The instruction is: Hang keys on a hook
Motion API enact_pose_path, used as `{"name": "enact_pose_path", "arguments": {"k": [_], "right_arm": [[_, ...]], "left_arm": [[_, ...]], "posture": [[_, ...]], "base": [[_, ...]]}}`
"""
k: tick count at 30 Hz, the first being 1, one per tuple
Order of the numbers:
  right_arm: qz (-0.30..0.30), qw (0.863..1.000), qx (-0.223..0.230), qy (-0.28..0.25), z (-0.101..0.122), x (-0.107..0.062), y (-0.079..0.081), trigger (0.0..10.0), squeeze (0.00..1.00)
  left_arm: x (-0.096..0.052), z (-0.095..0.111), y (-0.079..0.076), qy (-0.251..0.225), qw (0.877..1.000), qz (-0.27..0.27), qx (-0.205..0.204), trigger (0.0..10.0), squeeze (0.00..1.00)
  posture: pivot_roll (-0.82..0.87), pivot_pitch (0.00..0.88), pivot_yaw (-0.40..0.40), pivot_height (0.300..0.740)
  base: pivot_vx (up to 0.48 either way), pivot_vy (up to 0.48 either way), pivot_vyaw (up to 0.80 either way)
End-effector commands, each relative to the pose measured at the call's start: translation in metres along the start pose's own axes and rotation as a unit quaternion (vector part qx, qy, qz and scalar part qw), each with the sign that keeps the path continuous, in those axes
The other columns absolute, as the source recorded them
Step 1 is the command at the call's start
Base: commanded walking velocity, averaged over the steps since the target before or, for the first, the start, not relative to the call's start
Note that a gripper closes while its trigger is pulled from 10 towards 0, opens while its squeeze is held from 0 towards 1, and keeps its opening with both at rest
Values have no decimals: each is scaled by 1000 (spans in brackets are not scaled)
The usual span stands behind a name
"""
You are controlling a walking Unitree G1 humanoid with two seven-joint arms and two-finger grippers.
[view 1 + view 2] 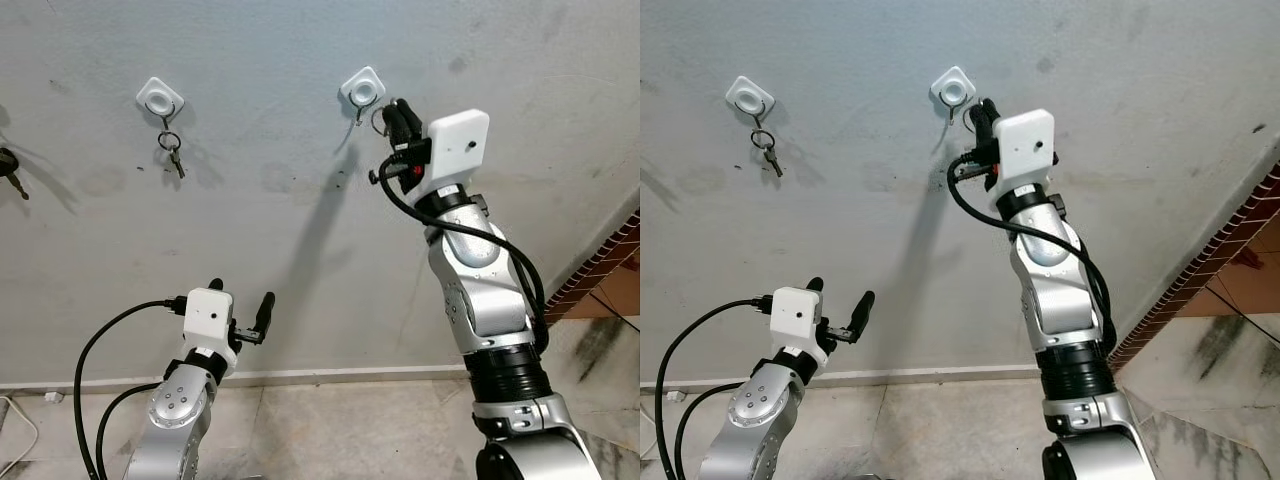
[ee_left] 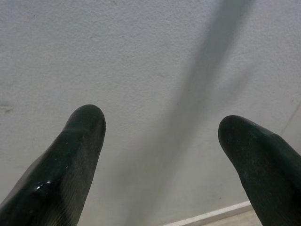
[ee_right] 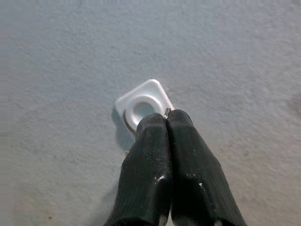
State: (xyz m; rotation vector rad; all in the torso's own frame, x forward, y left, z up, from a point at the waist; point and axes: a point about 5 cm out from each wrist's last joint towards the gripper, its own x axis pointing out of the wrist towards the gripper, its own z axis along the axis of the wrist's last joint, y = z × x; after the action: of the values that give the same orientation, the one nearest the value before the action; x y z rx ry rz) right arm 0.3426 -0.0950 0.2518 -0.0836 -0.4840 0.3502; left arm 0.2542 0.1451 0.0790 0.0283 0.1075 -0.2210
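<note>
Keys: ring (image 3: 128, 123) at white hook (image 3: 143, 104), pinched by closed right fingers (image 3: 165, 123). Likely light, stiff, slippery metal; best held by ring. Left fingers (image 2: 80, 136) spread, empty, low.

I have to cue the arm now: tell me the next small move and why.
Probably nudge the right gripper a little toward the white hook to bring the key ring onto it. Its fingers are shut on the ring right at the hook, but whether the ring has caught cannot be told.
</note>
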Motion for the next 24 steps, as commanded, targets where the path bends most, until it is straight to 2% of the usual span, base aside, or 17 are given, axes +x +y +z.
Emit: {"name": "enact_pose_path", "arguments": {"k": [1,6,19,22,24], "right_arm": [[16,1000,3,-20,13,6,4,10000,0],[28,999,-2,-18,14,5,4,10000,0],[30,999,-13,-11,17,-2,-10,10000,0],[39,999,-12,-8,16,-4,-10,10000,0],[76,997,-8,4,14,-10,-6,10000,0]], "left_arm": [[-1,-3,-1,5,1000,-2,2,10000,0],[-1,-3,-1,4,1000,-2,1,10000,0],[0,-2,0,4,1000,-3,1,10000,0],[1,-2,0,4,1000,-4,1,10000,0],[1,-2,-1,4,1000,-4,2,10000,0]], "posture": [[62,85,26,740],[61,85,23,740],[54,83,29,740],[54,81,29,740],[54,83,30,740]], "base": [[0,0,0],[0,0,0],[0,0,0],[0,0,0],[0,0,0]]}}
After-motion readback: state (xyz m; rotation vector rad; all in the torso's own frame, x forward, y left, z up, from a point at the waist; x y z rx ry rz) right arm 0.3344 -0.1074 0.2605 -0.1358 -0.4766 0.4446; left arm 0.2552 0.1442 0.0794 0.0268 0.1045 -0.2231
